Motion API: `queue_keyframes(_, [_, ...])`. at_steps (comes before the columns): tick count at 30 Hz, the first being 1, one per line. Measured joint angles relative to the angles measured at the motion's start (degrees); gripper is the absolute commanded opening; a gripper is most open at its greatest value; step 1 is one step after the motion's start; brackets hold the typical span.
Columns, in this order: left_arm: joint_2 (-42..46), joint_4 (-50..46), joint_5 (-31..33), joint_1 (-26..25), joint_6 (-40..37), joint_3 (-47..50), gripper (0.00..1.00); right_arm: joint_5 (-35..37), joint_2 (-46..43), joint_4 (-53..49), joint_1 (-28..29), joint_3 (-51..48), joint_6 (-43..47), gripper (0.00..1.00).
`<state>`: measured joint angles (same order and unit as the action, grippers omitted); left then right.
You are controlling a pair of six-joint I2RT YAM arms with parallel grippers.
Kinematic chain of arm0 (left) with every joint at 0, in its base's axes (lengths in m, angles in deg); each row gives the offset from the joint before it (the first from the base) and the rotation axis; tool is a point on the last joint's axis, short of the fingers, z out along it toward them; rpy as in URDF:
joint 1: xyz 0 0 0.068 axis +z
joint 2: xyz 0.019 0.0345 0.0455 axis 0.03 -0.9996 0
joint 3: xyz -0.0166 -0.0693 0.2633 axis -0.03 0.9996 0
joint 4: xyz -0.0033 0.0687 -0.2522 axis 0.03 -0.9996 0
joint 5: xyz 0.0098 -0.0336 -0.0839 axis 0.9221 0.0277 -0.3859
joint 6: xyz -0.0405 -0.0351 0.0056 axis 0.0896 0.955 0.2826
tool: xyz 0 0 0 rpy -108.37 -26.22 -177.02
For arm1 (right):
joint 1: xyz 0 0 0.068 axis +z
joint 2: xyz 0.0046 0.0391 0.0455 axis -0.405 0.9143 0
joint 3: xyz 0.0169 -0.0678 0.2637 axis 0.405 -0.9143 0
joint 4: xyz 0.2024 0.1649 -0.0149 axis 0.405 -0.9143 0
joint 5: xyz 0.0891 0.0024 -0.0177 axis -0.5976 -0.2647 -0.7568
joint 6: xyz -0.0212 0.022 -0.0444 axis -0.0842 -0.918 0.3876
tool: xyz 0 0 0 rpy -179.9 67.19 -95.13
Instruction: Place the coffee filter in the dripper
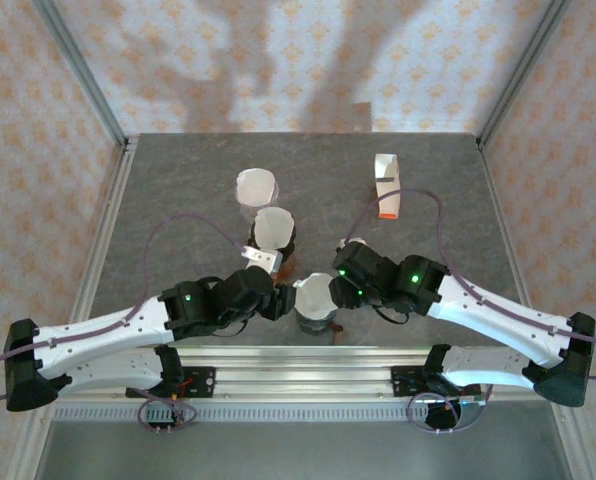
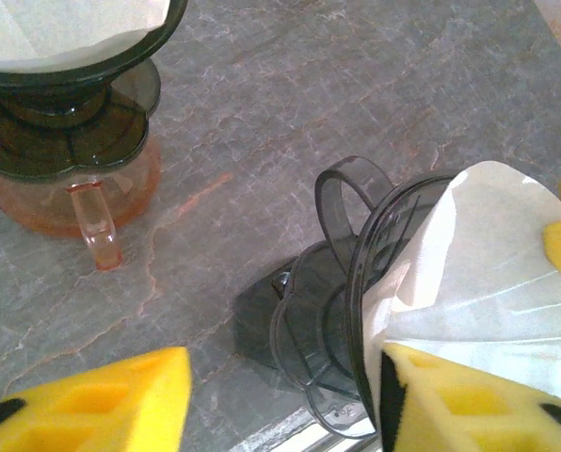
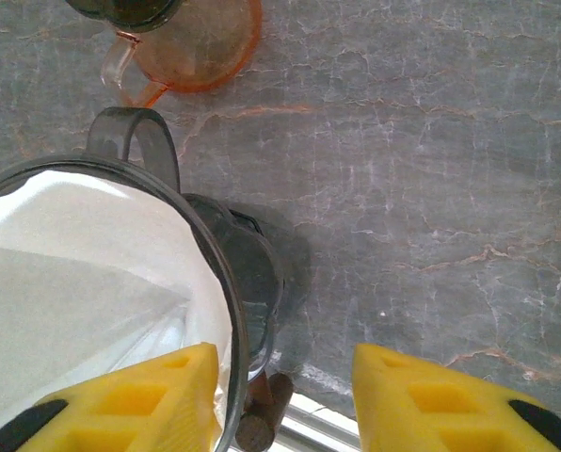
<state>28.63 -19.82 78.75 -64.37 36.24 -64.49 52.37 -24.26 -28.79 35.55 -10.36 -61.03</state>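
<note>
Over grey veined tabletop, floral walls around, left tool and right tool agape, clamping nothing

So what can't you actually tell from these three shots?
- Dripper floor: both wrist views, covered by the filter.
- Whether the left gripper touches the filter: left wrist view, fingers cut off by bottom edge.
- White box markings: top view, too small.
- Carafe top: right wrist view, cut off by upper edge.
</note>
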Motion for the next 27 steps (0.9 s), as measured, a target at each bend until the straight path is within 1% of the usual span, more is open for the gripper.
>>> queue_keyframes(3, [0.83, 0.46, -0.11, 0.0, 0.59, 0.35, 0.64, -0.07, 0.0, 0.07, -0.02, 0.0, -0.22, 0.45])
queue_keyframes(6, [2.25, 0.83, -0.09, 0.0, 0.66, 0.35, 0.76, -0.2, 0.0, 0.07, -0.02, 0.0, -0.22, 0.46])
queue_keyframes(8, [3.26, 1.01, -0.17, 0.0, 0.59, 0.33, 0.82, -0.22, 0.0, 0.07, -0.02, 0.0, -0.22, 0.46])
queue_keyframes(11, [3.61, 1.55, -0.63, 0.0, -0.28, 0.09, 0.83, -0.24, 0.0, 0.07, -0.02, 0.0, -0.22, 0.46])
queue_keyframes(12, [3.43, 1.77, -0.87, 0.0, -0.52, -0.04, 0.82, -0.24, 0.0, 0.07, -0.02, 0.0, -0.22, 0.46])
queue_keyframes(14, [2.64, 1.86, -1.84, 0.0, -1.07, -0.68, 0.72, -0.24, 0.0, 0.07, -0.02, 0.0, -0.24, 0.46])
queue_keyframes(17, [1.07, 1.81, -2.32, 0.0, -1.33, -1.36, 0.61, -0.24, 0.0, 0.07, -0.02, 0.0, -0.24, 0.46])
queue_keyframes(23, [0.57, 1.49, -3.67, 0.0, -0.79, -1.27, 0.47, -0.24, -0.04, 0.07, -0.02, 0.0, -0.55, 0.46])
queue_keyframes(25, [0.57, 1.49, -4.26, 0.0, -0.63, -0.94, 0.44, -0.24, -0.13, 0.07, -0.02, 0.0, -0.85, 0.46])
queue_keyframes(27, [0.57, 1.46, -4.72, 0.0, -0.44, -0.52, 0.43, -0.24, -0.33, 0.07, -0.02, 0.0, -0.87, 0.46])
